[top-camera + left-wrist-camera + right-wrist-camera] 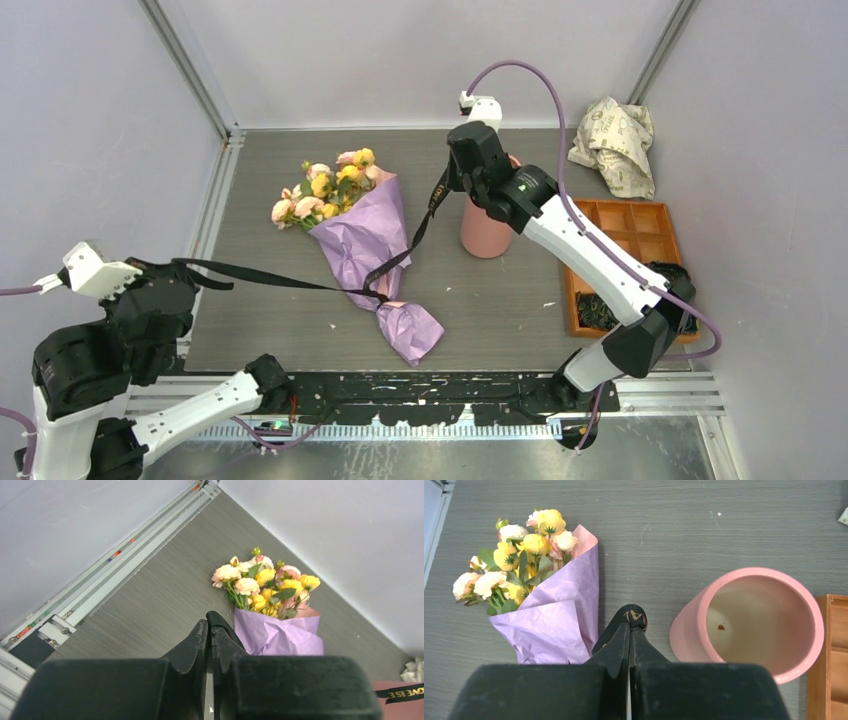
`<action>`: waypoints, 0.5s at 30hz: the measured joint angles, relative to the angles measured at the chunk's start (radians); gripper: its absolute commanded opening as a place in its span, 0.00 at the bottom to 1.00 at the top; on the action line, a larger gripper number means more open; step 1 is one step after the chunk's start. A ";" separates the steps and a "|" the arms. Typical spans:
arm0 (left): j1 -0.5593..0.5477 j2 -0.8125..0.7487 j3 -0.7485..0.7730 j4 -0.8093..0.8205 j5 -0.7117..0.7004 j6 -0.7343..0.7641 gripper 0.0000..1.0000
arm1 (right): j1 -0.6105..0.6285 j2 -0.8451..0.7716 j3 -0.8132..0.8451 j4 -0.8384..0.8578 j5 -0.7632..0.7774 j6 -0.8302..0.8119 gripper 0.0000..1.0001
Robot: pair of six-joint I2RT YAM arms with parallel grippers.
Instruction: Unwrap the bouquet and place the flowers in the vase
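Above table: right gripper (631,622), jaws pressed together, pinched one black ribbon (290,281); left gripper (209,622), jaws near-closed, held its other end. One wrapped bouquet (355,235) lay flat between. One vase (485,232) upright beside. One orange tray (640,225), one crumpled paper (613,140) far right.

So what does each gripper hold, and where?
Each pinches one end of the black ribbon tied around the bouquet: right gripper near the vase, left gripper at the table's left edge.
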 measured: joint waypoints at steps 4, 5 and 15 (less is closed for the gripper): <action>0.000 0.010 0.033 0.000 -0.028 -0.016 0.11 | -0.016 0.040 0.060 -0.018 -0.001 -0.014 0.01; 0.000 0.010 0.038 0.000 -0.034 -0.018 0.11 | -0.019 0.051 0.080 -0.023 -0.001 -0.018 0.01; 0.000 0.023 0.018 0.000 -0.067 -0.010 0.27 | -0.028 0.243 0.357 -0.050 -0.035 -0.031 0.04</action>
